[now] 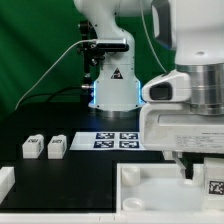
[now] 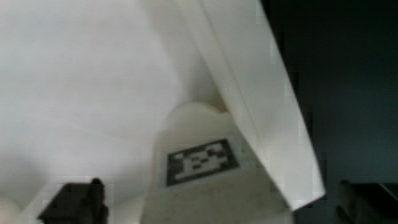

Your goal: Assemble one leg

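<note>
In the wrist view a white leg (image 2: pixel 214 150) with a square black-and-white tag stands against the large white panel (image 2: pixel 89 90). My gripper (image 2: pixel 217 205) is open. Its two dark fingertips (image 2: pixel 71 202) stand on either side of the leg with a gap on each side. In the exterior view the gripper (image 1: pixel 190 172) hangs low over the right part of the panel (image 1: pixel 150 190), and a tagged leg (image 1: pixel 215 186) shows beside it. The arm partly hides the jaws there. Two more legs (image 1: pixel 31 147) (image 1: pixel 57 146) lie on the black table at the exterior view's left.
The marker board (image 1: pixel 118 139) lies flat in front of the robot base (image 1: pixel 112 85). A white piece (image 1: pixel 5 181) sits at the exterior view's lower left edge. The arm's big white link (image 1: pixel 185 100) fills the exterior view's right.
</note>
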Available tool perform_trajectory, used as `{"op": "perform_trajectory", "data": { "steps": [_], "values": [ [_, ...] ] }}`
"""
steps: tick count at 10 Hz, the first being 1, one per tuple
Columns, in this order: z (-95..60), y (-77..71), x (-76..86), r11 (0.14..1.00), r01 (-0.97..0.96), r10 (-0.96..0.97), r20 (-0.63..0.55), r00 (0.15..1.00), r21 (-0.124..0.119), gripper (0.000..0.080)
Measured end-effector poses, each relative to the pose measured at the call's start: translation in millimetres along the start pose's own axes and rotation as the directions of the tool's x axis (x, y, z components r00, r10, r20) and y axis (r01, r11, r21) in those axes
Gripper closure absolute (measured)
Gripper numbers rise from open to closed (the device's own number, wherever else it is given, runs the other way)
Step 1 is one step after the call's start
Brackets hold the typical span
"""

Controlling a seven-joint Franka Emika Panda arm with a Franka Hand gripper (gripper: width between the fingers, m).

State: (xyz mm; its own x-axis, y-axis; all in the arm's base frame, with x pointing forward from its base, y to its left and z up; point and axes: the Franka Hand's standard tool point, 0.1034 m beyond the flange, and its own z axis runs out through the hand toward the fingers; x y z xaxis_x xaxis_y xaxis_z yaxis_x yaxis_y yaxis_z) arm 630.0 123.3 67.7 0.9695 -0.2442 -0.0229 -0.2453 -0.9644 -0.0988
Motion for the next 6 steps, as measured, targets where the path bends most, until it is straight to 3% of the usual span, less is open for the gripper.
{"op": "perform_trajectory", "data": {
  "steps": [1,2,3,4,5,6],
  "values": [
    [-0.6,-1.8,0.1,0.994,0.105,-0.105,-0.003,0.995,-0.006,0.0150],
    [0.0,-2.3,-0.3,1.000,0.020,-0.020,0.000,1.000,0.003,0.0246],
    [0.0,-2.0,-0.2,1.000,0.020,-0.020,0.000,1.000,0.004,0.0246],
    [0.2,-1.8,-0.3,0.998,-0.060,0.060,0.002,0.998,0.005,0.0447],
    [0.7,0.4,0.0,0.983,-0.185,0.185,0.002,0.983,0.003,0.0500],
    [0.4,0.8,0.5,0.961,-0.278,0.278,0.005,0.961,0.005,0.0500]
  ]
}}
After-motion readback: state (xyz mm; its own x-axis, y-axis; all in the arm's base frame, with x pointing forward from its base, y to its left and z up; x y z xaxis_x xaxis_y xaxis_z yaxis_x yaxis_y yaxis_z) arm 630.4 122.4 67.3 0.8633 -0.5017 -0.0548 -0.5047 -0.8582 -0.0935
